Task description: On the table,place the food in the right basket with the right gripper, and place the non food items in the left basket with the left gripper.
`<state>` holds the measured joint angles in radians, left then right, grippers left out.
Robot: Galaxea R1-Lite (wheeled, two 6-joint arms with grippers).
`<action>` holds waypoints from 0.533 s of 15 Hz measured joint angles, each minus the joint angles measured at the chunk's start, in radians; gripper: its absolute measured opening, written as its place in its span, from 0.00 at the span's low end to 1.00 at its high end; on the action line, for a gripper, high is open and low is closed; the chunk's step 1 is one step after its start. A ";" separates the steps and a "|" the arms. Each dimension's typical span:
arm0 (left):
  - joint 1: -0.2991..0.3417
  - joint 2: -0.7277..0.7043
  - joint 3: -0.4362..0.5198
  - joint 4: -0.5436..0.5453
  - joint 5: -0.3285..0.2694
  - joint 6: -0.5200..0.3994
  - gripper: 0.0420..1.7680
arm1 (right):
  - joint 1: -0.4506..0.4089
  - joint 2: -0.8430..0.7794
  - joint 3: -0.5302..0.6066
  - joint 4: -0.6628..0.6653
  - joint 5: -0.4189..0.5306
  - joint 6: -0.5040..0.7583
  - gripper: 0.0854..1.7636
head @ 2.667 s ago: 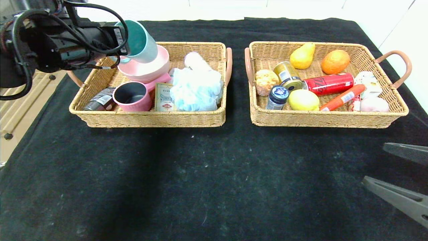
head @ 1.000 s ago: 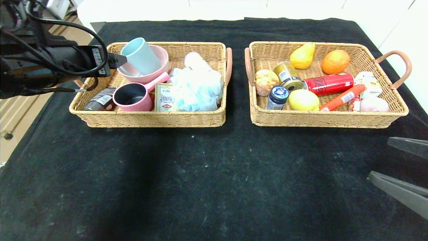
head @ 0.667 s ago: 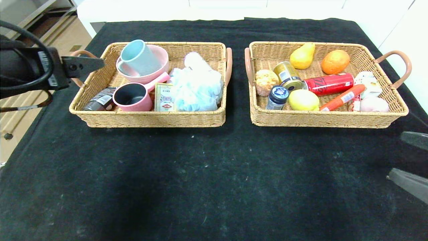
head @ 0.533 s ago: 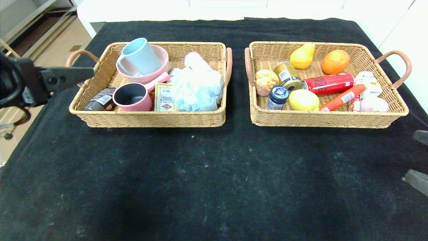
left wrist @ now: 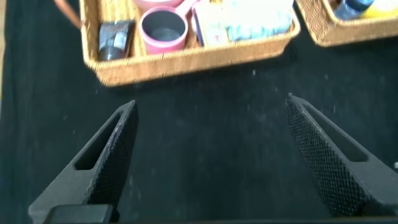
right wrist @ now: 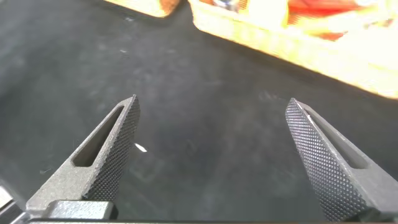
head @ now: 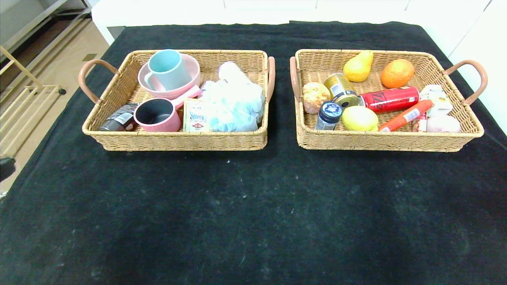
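a black cloth-covered table (head: 253, 206), flecked with pale lint, fills the view, with a light floor off its left edge. nothing lies on the cloth in front of the two wicker trays, so the sorting looks done and the step in hand reads as parking the arms. to do that well, each arm should keep low and well back from the trays so no finger catches a loop handle.

the left gripper (left wrist: 208, 155) hovers above bare cloth on the near side of the left basket (head: 178, 139), fingers spread wide and empty. the right gripper (right wrist: 214, 158) hangs over bare cloth near the right basket (head: 380, 140), fingers likewise spread with nothing between them.

in the left basket a light blue mug (head: 169, 69) stands in a pink bowl (head: 186, 83), with the pink pan (head: 157, 114) and the beige box (head: 196, 115) in front. in the right basket lie the lemon (head: 359, 118), the gold can (head: 340, 89) and the orange sausage (head: 406, 115).
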<state>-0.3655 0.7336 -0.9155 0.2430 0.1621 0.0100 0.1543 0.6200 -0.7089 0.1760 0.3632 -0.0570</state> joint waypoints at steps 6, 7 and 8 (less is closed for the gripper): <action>0.136 -0.161 0.049 0.054 -0.089 0.000 0.96 | -0.019 -0.166 -0.033 0.206 -0.112 -0.001 0.97; 0.161 -0.182 0.049 0.057 -0.119 0.001 0.96 | -0.021 -0.190 -0.053 0.241 -0.130 -0.001 0.97; 0.188 -0.205 0.048 0.064 -0.155 0.001 0.96 | -0.022 -0.212 -0.074 0.278 -0.150 -0.001 0.97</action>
<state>-0.1779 0.5287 -0.8679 0.3068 0.0070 0.0111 0.1326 0.4083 -0.7826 0.4536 0.2134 -0.0585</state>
